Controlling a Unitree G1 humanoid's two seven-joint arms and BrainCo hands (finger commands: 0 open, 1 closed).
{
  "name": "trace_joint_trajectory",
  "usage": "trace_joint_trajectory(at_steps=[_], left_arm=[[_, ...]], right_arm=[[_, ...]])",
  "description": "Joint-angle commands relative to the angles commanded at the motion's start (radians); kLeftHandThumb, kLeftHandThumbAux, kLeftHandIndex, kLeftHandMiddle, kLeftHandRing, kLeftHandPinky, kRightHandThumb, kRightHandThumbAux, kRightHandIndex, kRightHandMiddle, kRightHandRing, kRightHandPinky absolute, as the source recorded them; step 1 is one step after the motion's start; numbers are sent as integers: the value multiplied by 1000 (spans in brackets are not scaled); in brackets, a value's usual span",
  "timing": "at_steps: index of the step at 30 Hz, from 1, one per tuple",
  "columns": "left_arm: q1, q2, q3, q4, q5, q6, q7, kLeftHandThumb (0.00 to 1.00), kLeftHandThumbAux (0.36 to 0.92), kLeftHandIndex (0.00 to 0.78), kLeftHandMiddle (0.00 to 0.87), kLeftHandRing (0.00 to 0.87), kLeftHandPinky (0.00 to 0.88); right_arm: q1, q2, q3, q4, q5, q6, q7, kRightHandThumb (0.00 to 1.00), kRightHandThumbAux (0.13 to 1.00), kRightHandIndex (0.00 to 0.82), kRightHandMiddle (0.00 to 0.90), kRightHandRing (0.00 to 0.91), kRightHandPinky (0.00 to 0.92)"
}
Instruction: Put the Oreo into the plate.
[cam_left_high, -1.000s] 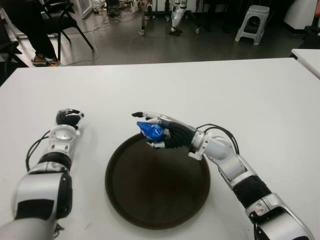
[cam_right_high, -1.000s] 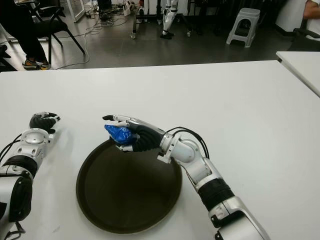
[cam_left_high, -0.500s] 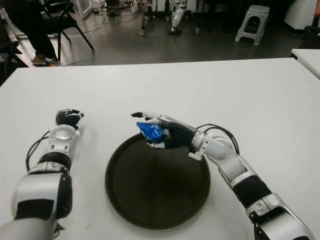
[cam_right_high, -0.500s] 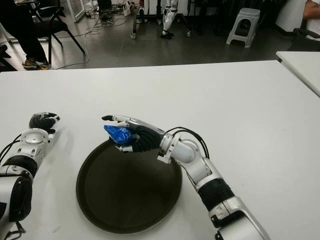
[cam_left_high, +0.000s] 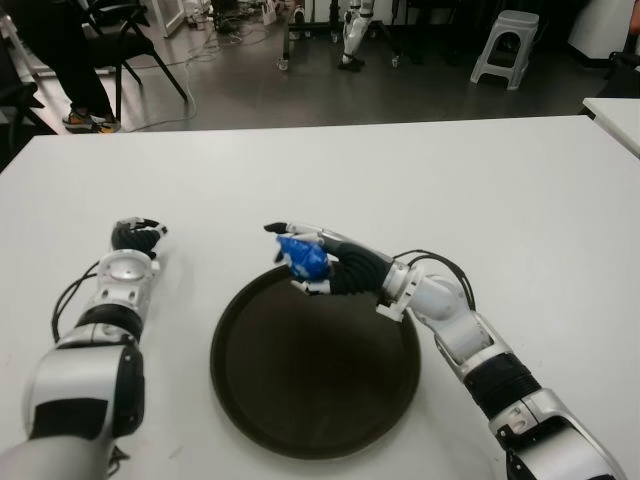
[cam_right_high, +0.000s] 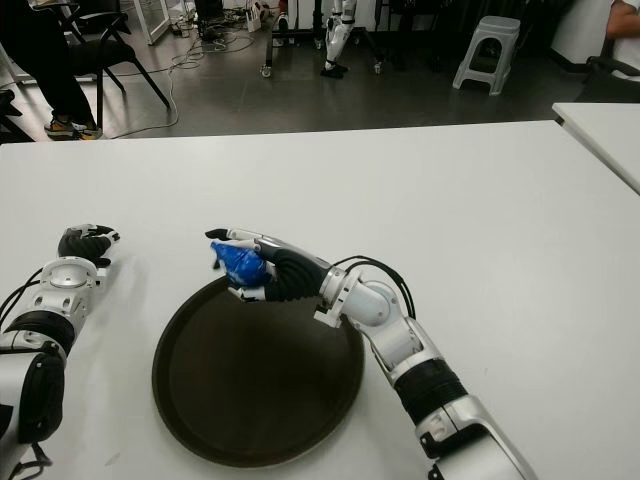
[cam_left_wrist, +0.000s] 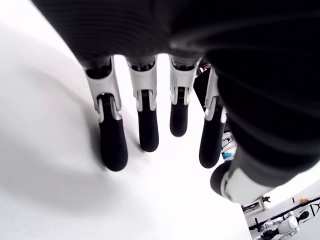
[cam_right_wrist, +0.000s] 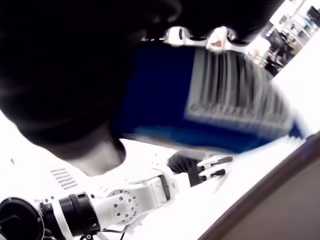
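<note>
A blue Oreo packet (cam_left_high: 303, 256) is held in my right hand (cam_left_high: 318, 262), whose fingers are curled round it. The hand hovers over the far rim of the dark round plate (cam_left_high: 315, 420), which lies on the white table in front of me. In the right wrist view the blue wrapper (cam_right_wrist: 220, 107) with its barcode fills the middle, pressed against the palm. My left hand (cam_left_high: 135, 236) shows to the left of the plate, fingers relaxed and holding nothing, as the left wrist view shows the fingers (cam_left_wrist: 112, 137) spread over the table.
The white table (cam_left_high: 500, 190) stretches wide behind and to the right of the plate. Beyond its far edge are a chair with a seated person (cam_left_high: 60, 50) at the left and a grey stool (cam_left_high: 505, 45) at the right.
My right hand has lifted slightly and turned the Oreo packet a little upward and back. The left hand has not moved.
</note>
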Motion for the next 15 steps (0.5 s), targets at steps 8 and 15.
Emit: trace_joint_trajectory(at_steps=[8, 15], left_arm=[[1, 3, -2, 1, 5, -1, -1, 682, 720, 399, 187, 210, 251], [1, 4, 3, 1, 0, -3, -6, 685, 720, 399, 200, 215, 258]], right_arm=[[-1, 0, 2, 7, -37, -20, -40, 341, 401, 2, 0, 0, 0], [-5, -1, 5, 30, -55, -50, -71, 291, 375, 0, 0, 0, 0]])
